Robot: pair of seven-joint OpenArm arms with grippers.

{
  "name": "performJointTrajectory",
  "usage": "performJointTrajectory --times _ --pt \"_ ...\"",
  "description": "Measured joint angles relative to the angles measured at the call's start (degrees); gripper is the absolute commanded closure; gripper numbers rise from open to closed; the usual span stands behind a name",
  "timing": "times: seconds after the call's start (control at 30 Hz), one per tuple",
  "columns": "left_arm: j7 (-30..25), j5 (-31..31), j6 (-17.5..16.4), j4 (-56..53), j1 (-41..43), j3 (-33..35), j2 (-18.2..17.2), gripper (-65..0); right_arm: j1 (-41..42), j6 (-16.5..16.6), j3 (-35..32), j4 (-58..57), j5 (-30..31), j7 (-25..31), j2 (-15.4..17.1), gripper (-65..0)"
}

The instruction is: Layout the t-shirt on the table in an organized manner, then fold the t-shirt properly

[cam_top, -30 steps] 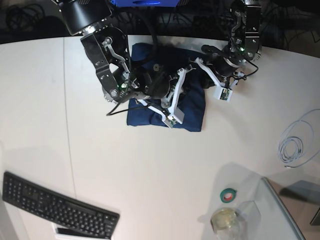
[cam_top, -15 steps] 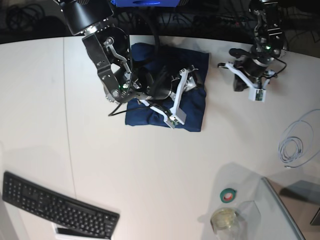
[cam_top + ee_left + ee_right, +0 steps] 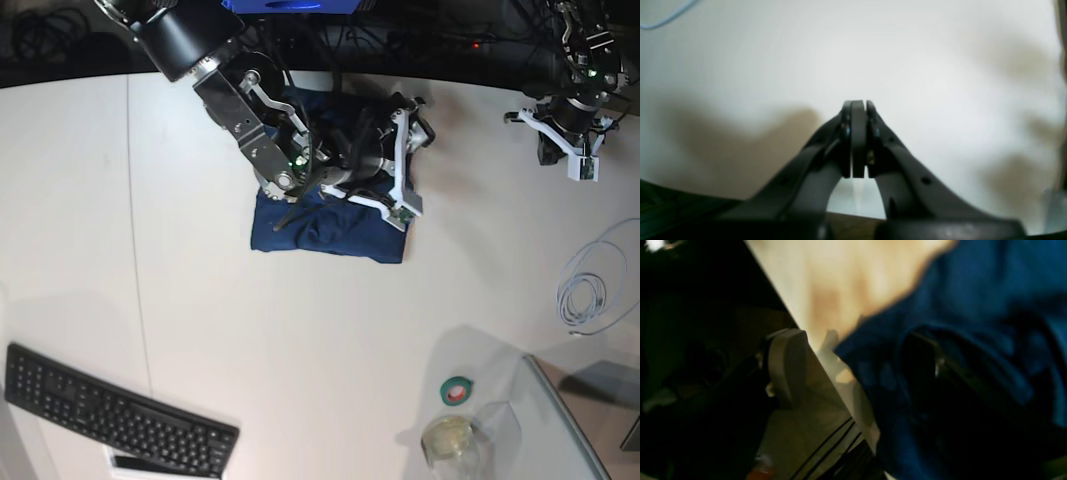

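Fabric is lying as a compact dark-blue rectangle near the far middle of the white surface [image 3: 300,330]; the t-shirt [image 3: 330,228] is looking folded down to a small packet, so I am judging the task to be near its close.

Right pincer [image 3: 405,150] is sitting low over the far right part of the packet with its jaws standing apart. In the right wrist view one pale fingertip [image 3: 786,363] is showing off the cloth's edge while the other side is hidden among dark folds, so nothing is being pinched as far as I can tell. My reading: the arm is about to take hold of the cloth near its far right edge.

Left pincer [image 3: 572,150] is hanging well apart from the shirt, over bare surface near the far right edge, jaws pressed together on nothing, as the left wrist view is showing plainly. Probably it is parking clear so the other arm has room.

Keyboard [image 3: 115,410], coiled cable [image 3: 585,290], green tape roll [image 3: 458,390] and jar [image 3: 450,440] are all lying well clear of the cloth.
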Motion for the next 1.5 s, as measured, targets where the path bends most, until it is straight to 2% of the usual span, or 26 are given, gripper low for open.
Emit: performJointTrajectory --times 0.13,0.2,0.27,0.33,0.37,0.4,0.43,0.5,0.6,0.67,0.77,1.1,1.5 --pt "0.0 0.0 0.1 0.0 -0.1 -0.2 0.0 0.0 0.9 -0.2 -5.0 4.0 0.3 0.4 0.0 -41.9" --pt "0.0 0.0 0.0 -0.1 -0.1 -0.1 -0.2 0.0 -0.1 -0.7 -4.6 8.5 0.4 -1.9 0.0 -41.9" --pt "-0.1 0.0 0.1 -0.1 -0.2 -0.1 -0.7 0.0 -1.8 -5.6 -1.2 15.5 0.8 -3.2 1.3 -41.7" --pt "0.0 0.0 0.1 -0.2 -0.2 -0.2 -1.1 0.0 -3.9 -9.8 4.3 23.3 1.3 -2.3 5.3 -38.7" --pt "0.0 0.0 0.1 -0.2 -0.2 -0.3 -1.3 0.0 -5.2 -11.7 7.6 26.1 0.6 -2.4 7.3 -34.1" --pt "0.0 -0.1 -0.1 -0.4 0.0 -0.8 -1.7 0.0 -7.1 -13.4 10.8 28.1 -0.4 -2.4 9.1 -26.7" --pt "-0.2 -0.3 -0.3 -0.7 -0.1 -1.7 -1.8 0.0 -8.7 -13.6 13.6 29.2 -0.7 -2.7 10.7 -18.6" --pt "-0.7 -0.2 0.0 -2.2 -0.2 -4.1 -1.9 0.0 -12.3 -13.4 18.4 29.7 -0.2 -3.9 11.7 0.0" --pt "-0.3 0.2 0.5 -3.7 0.0 -5.9 -2.4 0.0 -14.4 -12.9 23.2 28.4 1.0 -3.5 11.5 -2.3" --pt "0.0 0.1 0.5 -3.7 -0.1 -6.1 -2.4 0.0 -14.4 -13.0 23.8 26.6 0.6 -2.5 12.3 0.0" --pt "-0.7 -0.2 0.0 -3.8 -0.3 -5.4 -2.4 0.0 -14.2 -13.1 23.8 21.1 -0.1 0.3 12.5 0.0" --pt "-0.5 0.0 0.0 -4.0 -0.2 -5.7 -2.4 0.0 -9.6 -13.0 13.0 10.3 0.9 3.2 12.0 0.0" --pt "-0.5 0.0 0.0 -4.2 0.0 -5.8 -2.4 0.0 -3.3 -13.0 12.4 2.9 0.3 3.6 6.6 0.0"
